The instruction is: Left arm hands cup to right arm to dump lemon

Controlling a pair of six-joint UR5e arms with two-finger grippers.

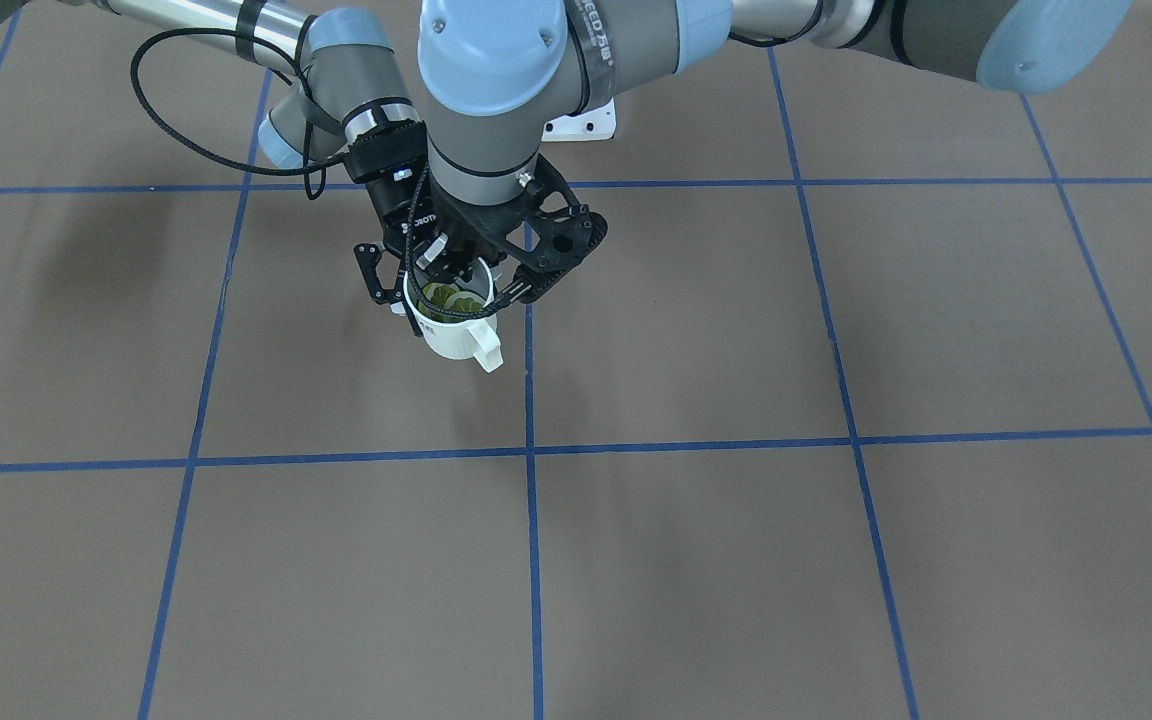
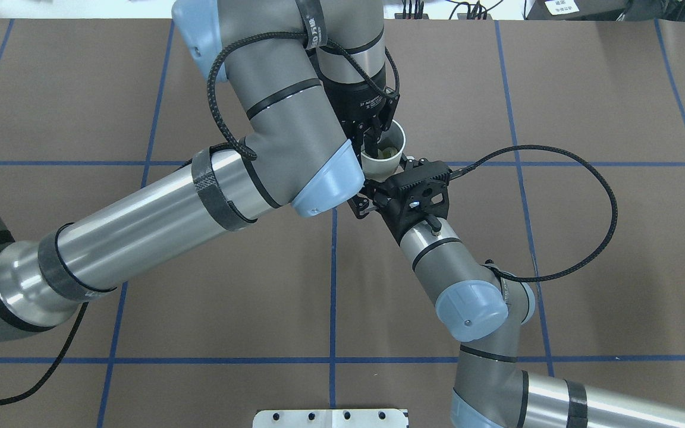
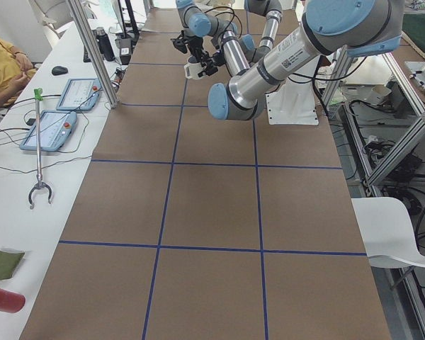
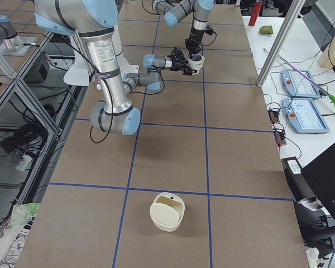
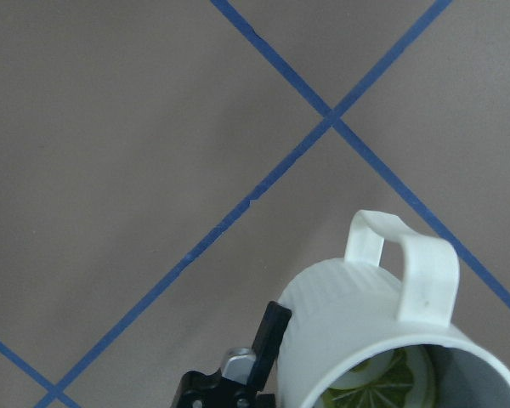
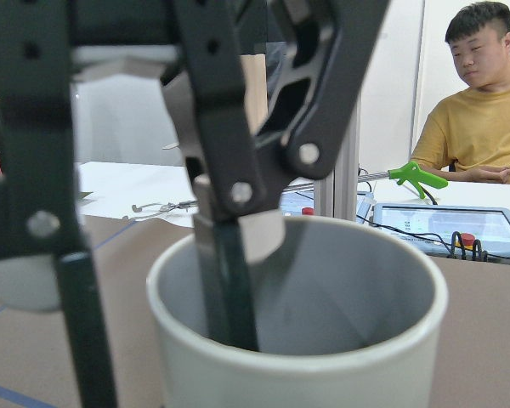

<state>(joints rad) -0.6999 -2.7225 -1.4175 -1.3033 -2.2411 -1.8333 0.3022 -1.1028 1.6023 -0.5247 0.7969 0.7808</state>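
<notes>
White cup [image 6: 323,357] wall between left fingers [image 6: 228,280]

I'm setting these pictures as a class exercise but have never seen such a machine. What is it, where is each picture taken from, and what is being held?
It is a two-armed robot at a brown table. Four pictures come from fixed cameras: opposite the robot, behind and above it, and at each table end. Two come from cameras on the wrists. The left gripper pinches the rim of a white cup, held above the table with lemon slices inside. The right gripper looks open, straddling the cup. A pale container sits on the table.
</notes>
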